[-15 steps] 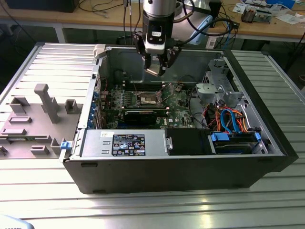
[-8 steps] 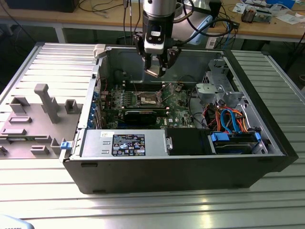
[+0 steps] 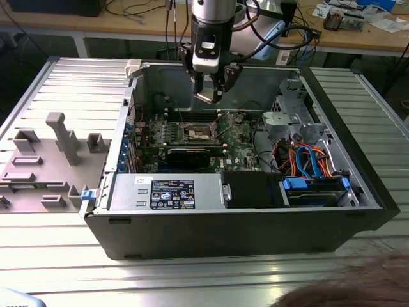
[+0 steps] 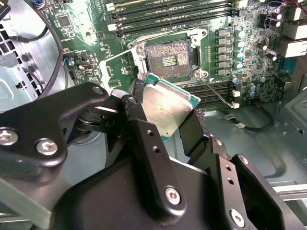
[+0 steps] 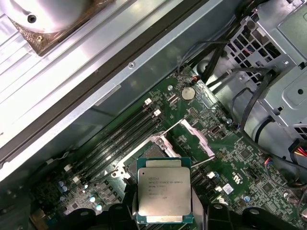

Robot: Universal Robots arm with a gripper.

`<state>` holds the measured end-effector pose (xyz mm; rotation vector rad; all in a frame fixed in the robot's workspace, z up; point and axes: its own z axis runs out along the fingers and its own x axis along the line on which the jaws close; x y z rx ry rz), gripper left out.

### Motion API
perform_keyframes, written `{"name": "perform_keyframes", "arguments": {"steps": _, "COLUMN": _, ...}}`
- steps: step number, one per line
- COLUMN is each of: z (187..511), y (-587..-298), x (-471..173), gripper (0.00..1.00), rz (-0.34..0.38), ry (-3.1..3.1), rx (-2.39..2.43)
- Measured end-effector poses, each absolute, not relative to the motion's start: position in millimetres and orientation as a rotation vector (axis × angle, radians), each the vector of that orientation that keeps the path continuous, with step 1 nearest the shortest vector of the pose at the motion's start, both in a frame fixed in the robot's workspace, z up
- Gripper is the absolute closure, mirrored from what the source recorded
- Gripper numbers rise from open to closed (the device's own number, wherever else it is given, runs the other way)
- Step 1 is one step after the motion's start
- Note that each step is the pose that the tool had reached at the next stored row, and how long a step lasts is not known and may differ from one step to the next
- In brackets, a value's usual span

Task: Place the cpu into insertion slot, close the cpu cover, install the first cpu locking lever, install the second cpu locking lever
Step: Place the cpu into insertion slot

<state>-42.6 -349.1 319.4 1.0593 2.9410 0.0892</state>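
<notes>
My gripper (image 3: 209, 96) hangs over the open computer case, shut on the cpu (image 3: 208, 97), a flat square chip with a silvery top and green edge. In both wrist views the black fingers (image 4: 139, 127) clamp the cpu (image 4: 165, 108) by two opposite edges. The cpu (image 5: 164, 194) sits level, above the green board and apart from it. The insertion slot (image 4: 169, 60) lies uncovered below, its dark centre in a pale metal rim. In the exterior view the insertion slot (image 3: 197, 133) is under and just in front of the chip. The cpu cover (image 5: 195, 138) stands swung up beside the socket. A thin lever wire (image 4: 216, 93) juts from a socket corner.
Long black memory slots (image 5: 120, 136) flank the socket. The case wall (image 3: 255, 80) rises close behind the gripper. A drive cage with orange and blue cables (image 3: 307, 160) is at the exterior view's right, a power supply (image 3: 166, 192) in front. A grey fixture tray (image 3: 51, 160) lies left.
</notes>
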Motion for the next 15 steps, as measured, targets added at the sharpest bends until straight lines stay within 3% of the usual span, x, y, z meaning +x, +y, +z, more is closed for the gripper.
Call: {"name": "perform_keyframes", "arguments": {"steps": 15, "z": 319.0, "y": -349.1, "x": -42.7, "gripper": 0.46, "rz": 0.089, "ry": 2.924, "rx": 1.104}}
